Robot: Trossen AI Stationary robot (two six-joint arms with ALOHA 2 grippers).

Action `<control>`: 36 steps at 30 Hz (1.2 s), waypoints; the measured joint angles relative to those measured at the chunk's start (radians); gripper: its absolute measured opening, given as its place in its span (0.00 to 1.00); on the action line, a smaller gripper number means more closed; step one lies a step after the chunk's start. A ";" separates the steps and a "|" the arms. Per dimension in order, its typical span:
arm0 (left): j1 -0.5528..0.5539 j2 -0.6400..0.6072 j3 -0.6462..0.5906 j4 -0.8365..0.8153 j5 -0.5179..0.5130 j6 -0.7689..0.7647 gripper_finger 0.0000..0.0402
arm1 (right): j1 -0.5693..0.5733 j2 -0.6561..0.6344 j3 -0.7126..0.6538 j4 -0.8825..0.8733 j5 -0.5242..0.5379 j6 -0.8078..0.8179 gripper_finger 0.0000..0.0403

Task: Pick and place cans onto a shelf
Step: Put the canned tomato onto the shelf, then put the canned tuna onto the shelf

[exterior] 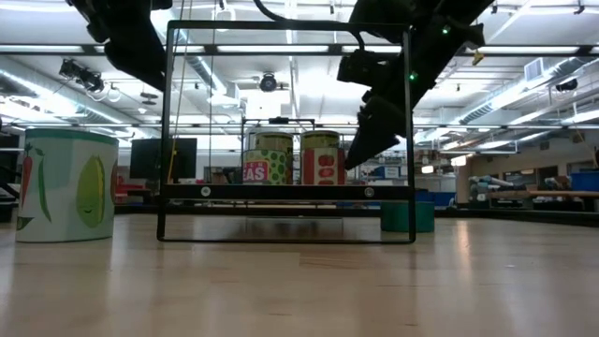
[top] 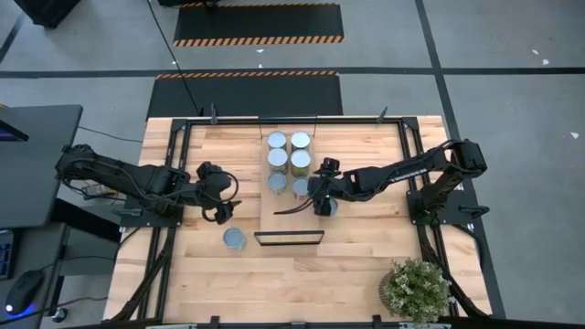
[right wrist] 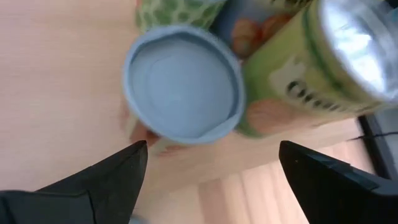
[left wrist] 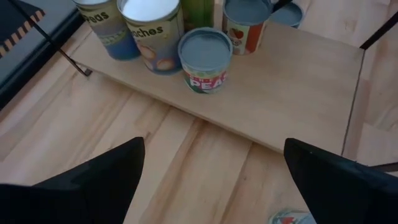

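Observation:
The shelf (top: 291, 219) is a light-wood board in the middle of the table. Several cans stand on its far half in two rows (top: 277, 158), (top: 300, 161). My right gripper (top: 320, 196) hangs open over the board's right edge. In the right wrist view (right wrist: 212, 149) its fingers stand apart on either side of a pale-blue-topped can (right wrist: 183, 84) and touch nothing. A further can (top: 331, 206) stands on the table just right of the board. My left gripper (top: 222, 203) is open and empty left of the board, above another can (top: 235, 238) on the table, which also shows in the low view (exterior: 65, 184).
A black metal frame (exterior: 290, 131) rises around the shelf, and its lip (top: 289, 238) marks the board's near end. A potted plant (top: 416, 288) stands at the near right corner. Bare tabletop (top: 292, 283) lies near the front edge.

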 joint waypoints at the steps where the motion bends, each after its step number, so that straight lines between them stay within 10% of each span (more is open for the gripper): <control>1: 0.000 0.000 0.000 0.000 -0.009 0.001 0.97 | -0.004 0.001 0.000 0.019 0.008 -0.006 0.92; 18: 0.001 0.000 0.000 0.001 -0.006 0.006 0.97 | 0.018 -0.132 -0.004 -0.218 -0.140 0.029 0.92; 27: 0.000 0.000 0.000 0.001 -0.006 0.003 0.97 | 0.015 -0.155 -0.126 -0.137 -0.332 0.045 0.93; 36: 0.001 0.000 0.000 0.002 -0.006 0.009 0.97 | 0.055 -0.155 -0.181 -0.058 -0.301 -0.024 0.99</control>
